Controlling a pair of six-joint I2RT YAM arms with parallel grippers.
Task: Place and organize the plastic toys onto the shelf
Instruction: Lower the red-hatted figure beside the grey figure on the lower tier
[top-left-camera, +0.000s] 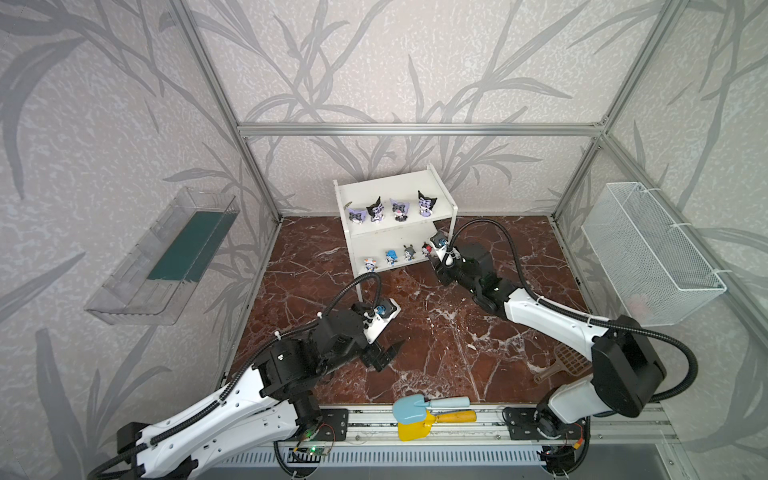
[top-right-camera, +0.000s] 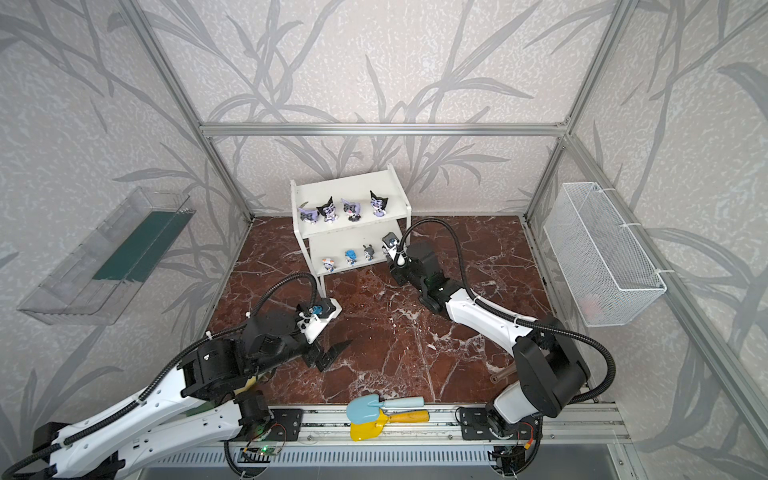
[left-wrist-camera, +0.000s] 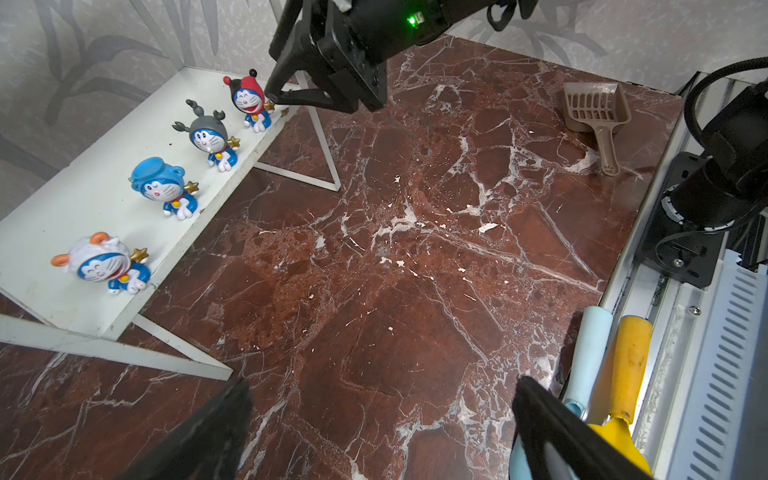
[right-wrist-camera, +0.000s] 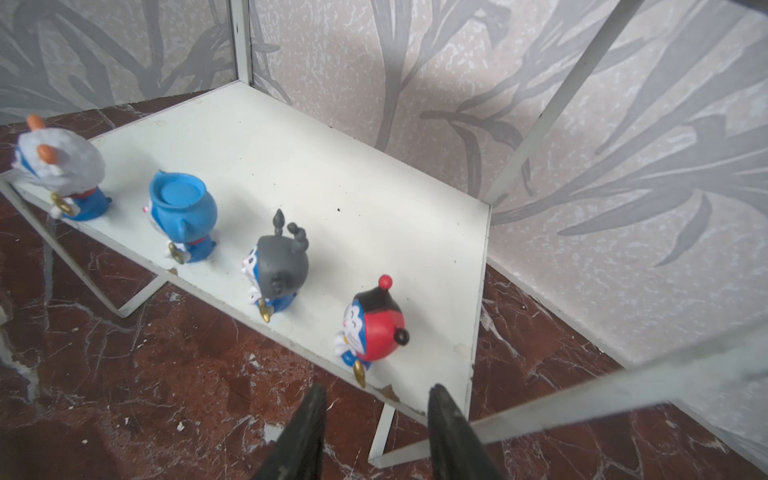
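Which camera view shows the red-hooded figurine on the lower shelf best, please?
The right wrist view: the red-hooded figurine is large, whole and unblocked, though seen mostly from behind. The left wrist view shows its face, smaller. In both top views it is tiny, partly hidden behind the right arm.

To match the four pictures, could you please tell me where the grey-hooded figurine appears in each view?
Top view: grey-hooded figurine, third from left on the lower board of the shelf.
Top view: same spot.
Left wrist: facing the camera, between the blue-hooded figurine and the red-hooded figurine.
Right wrist: seen from behind, same neighbours.
Shared landmark: the blue-hooded figurine beside it.
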